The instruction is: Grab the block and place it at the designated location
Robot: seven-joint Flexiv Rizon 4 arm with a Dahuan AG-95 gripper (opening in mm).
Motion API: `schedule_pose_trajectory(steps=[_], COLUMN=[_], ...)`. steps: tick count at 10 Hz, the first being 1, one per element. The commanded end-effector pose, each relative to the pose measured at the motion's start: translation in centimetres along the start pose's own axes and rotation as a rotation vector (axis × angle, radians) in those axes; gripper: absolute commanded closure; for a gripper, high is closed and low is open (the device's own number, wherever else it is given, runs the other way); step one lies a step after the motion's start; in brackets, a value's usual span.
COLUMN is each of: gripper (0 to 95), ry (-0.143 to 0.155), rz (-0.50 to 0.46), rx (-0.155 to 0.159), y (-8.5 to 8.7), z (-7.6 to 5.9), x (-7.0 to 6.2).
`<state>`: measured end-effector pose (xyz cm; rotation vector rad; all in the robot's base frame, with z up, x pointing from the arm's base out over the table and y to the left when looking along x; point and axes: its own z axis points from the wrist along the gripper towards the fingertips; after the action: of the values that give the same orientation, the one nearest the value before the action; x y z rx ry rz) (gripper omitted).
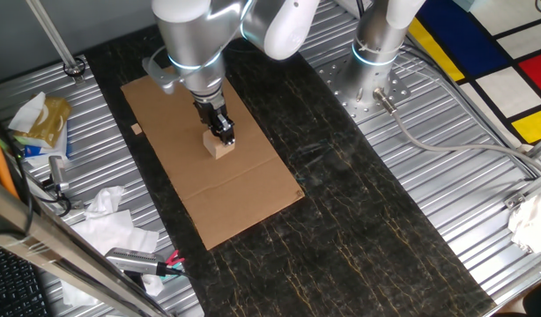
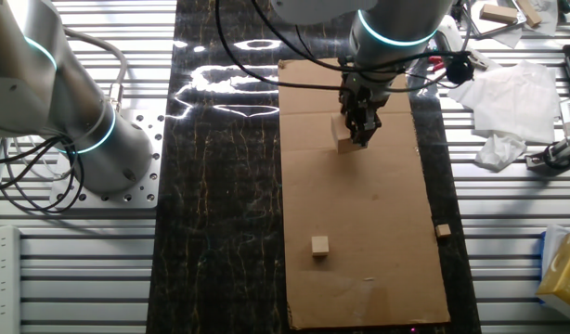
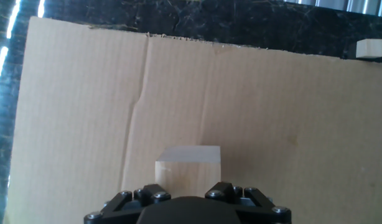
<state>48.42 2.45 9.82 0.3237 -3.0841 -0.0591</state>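
The block [image 1: 220, 148] is a pale tan wooden cube on the middle of the brown cardboard sheet [image 1: 244, 202]. My gripper [image 1: 221, 134] comes straight down onto it, with the fingers against its sides. The block sits at the sheet's surface or just above it; I cannot tell which. In the other fixed view the block [image 2: 343, 139] shows partly behind the gripper [image 2: 363, 130]. In the hand view the block [image 3: 188, 163] sits between the jaws of my gripper [image 3: 188, 186]. The black dot shows in no view.
A much smaller tan cube [image 2: 319, 245] lies on the cardboard [image 2: 359, 213] away from the gripper. A tiny tan chip [image 2: 443, 230] lies just off the sheet's edge, also in the hand view [image 3: 369, 48]. Crumpled paper and tools [image 1: 121, 233] lie on the metal table beside the black mat.
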Motion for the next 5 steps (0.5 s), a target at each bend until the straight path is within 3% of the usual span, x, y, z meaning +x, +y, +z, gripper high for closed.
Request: schedule_pose_trajectory(steps=[1,5], gripper=[95.0,95.0], ry=[0.000,0.000], rz=[-0.006,-0.018], rx=[-0.001,-0.003], y=[-0.06,-0.26], z=[0.03,0.42], x=[0.05,0.13])
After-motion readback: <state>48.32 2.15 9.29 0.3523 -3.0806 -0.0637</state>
